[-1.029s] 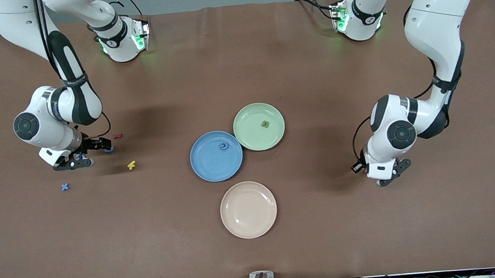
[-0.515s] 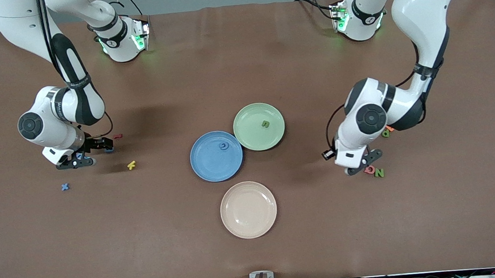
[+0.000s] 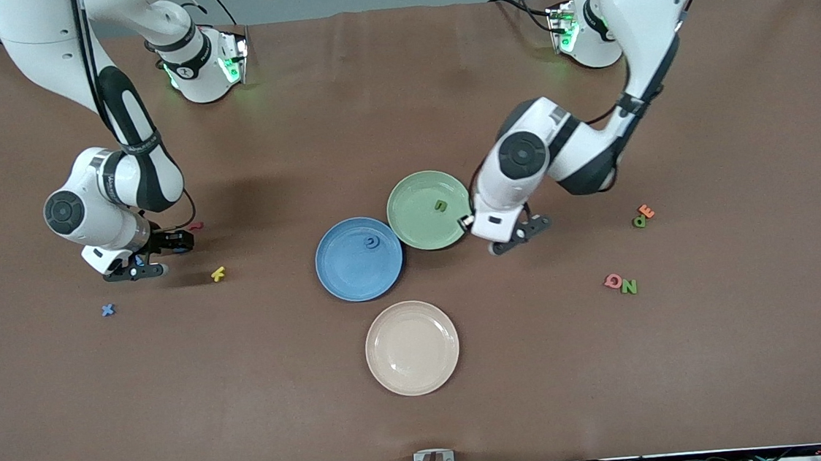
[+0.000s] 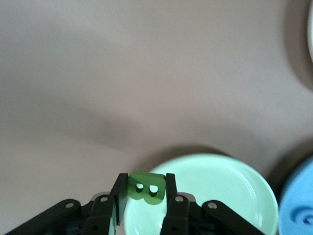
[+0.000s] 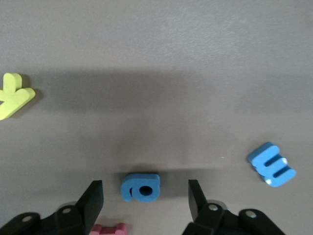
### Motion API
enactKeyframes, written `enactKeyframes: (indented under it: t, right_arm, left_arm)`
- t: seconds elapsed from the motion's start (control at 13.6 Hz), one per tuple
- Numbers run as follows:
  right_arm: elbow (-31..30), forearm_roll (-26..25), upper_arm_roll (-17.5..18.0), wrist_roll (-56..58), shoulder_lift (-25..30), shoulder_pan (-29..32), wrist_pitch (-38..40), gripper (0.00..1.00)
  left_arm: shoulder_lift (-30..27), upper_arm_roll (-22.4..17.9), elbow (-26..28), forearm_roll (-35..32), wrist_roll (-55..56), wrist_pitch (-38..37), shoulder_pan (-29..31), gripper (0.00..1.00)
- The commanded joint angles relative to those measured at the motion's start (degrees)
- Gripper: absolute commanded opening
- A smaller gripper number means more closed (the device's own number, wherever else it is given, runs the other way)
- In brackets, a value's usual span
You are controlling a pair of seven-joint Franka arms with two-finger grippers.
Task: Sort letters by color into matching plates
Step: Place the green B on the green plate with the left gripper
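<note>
Left gripper (image 3: 512, 237) clamps a green B (image 4: 145, 188), hanging just off the green plate (image 3: 417, 219) at its 4 o'clock rim. That plate already holds 1 green letter (image 3: 440, 205); the blue plate (image 3: 344, 265), touching it at 8 o'clock, holds 1 blue letter (image 3: 372, 243). Right gripper (image 3: 137, 270) is low over the table at the right arm's end, fingers spread wide and empty, a blue letter a (image 5: 141, 186) between them. Blue E (image 5: 271, 164) lies nearby, blue X (image 3: 107, 309) at 7 o'clock of the gripper. Green N (image 3: 629, 286) and green P (image 3: 639, 222) lie toward the left arm's end.
</note>
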State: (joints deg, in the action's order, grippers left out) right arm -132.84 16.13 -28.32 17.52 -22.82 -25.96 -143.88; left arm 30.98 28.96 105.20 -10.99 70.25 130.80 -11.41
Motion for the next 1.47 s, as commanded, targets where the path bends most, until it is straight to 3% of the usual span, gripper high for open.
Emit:
enactKeyframes:
  t: [0.0, 0.29, 0.37, 0.44, 0.51, 0.88, 1.18, 1.4]
  right_arm:
    - [-0.7, 1.7, 1.2, 0.7, 0.0, 0.9, -1.1, 0.74]
    - [-0.6, 1.7, 1.3, 0.8, -0.1, 0.9, -1.1, 0.61]
    - [-0.6, 1.7, 1.3, 0.8, -0.1, 0.9, -1.1, 0.56]
    - [-0.6, 1.7, 1.3, 0.7, -0.2, 0.9, -1.1, 0.52]
    - [-0.6, 1.7, 1.3, 0.8, -0.1, 0.9, -1.1, 0.49]
    - [-0.4, 1.7, 1.3, 0.7, -0.5, 0.9, -1.1, 0.30]
    - [0.0, 1.7, 1.3, 0.3, 0.2, 0.5, -0.3, 0.25]
    - [0.8, 1.6, 1.4, -0.3, 1.8, -1.0, -0.1, 0.23]
  left_arm:
    - [1.5, -0.1, 0.5, -1.0, 5.8, 4.3, -3.3, 0.04]
    - [3.1, -0.3, 0.4, -1.0, 10.3, 7.8, -6.3, 0.15]
    - [3.3, -0.3, 0.3, -1.0, 10.2, 7.8, -6.3, 0.28]
    - [3.6, -0.3, 0.0, -1.0, 10.3, 7.8, -6.3, 0.55]
    - [3.6, -0.6, -0.2, -1.0, 10.3, 7.8, -5.9, 1.00]
    - [0.8, -2.9, -1.0, -1.2, 6.4, 7.3, -0.6, 1.00]
    - [0.0, -4.7, -2.3, -1.9, -5.4, 6.7, 7.0, 1.00]
    - [0.7, -4.9, -2.3, -10.7, -10.5, 6.7, 13.9, 1.00]
